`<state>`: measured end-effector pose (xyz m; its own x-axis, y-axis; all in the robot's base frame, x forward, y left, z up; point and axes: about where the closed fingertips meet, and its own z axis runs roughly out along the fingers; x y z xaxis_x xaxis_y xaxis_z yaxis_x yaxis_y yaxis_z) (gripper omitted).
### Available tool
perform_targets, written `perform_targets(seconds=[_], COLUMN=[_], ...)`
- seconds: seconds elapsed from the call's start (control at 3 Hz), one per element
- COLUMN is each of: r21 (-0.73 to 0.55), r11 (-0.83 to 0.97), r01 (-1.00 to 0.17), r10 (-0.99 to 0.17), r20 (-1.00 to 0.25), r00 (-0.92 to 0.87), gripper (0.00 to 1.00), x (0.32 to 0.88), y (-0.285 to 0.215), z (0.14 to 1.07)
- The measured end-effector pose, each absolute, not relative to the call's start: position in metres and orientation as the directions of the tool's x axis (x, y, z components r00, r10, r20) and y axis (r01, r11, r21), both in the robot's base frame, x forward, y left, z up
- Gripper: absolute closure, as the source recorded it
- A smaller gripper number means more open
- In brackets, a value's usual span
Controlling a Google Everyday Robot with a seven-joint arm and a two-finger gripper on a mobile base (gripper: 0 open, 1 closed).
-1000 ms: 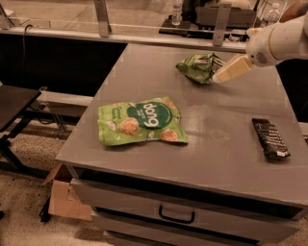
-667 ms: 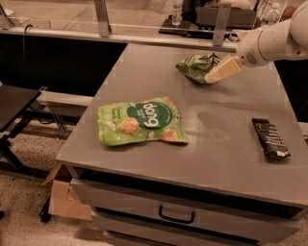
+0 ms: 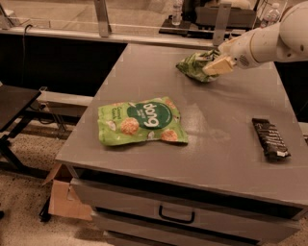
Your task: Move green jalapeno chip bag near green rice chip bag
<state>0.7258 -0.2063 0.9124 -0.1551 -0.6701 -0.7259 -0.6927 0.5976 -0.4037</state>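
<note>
The green jalapeno chip bag is a small wrinkly green bag lying at the far right of the grey table top. My gripper reaches in from the right on a white arm and lies against the bag's right side, covering part of it. The green rice chip bag is a large flat light-green bag with a dark green circle. It lies at the table's front left, well apart from the small bag.
A dark snack bar lies at the table's right edge. A drawer with a handle sits under the table front. A cardboard box stands on the floor at the left. A counter with bottles runs behind the table.
The arm has moved left, bringing the gripper from beside the small bag onto its right side. The bags and the bar have stayed where they were.
</note>
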Motion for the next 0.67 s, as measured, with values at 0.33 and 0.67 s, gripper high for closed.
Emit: perform_targets(seconds=[0.33, 0.67], r21=[-0.414, -0.404], r11=[0.574, 0.548], r01=[-0.707, -0.732], r10=[-0.677, -0.672], r20=[-0.725, -0.734], r00=[-0.125, -0.098], gripper=[0.7, 0.94], x=[0.72, 0.705], y=[-0.202, -0.199], z=[0.921, 0.931])
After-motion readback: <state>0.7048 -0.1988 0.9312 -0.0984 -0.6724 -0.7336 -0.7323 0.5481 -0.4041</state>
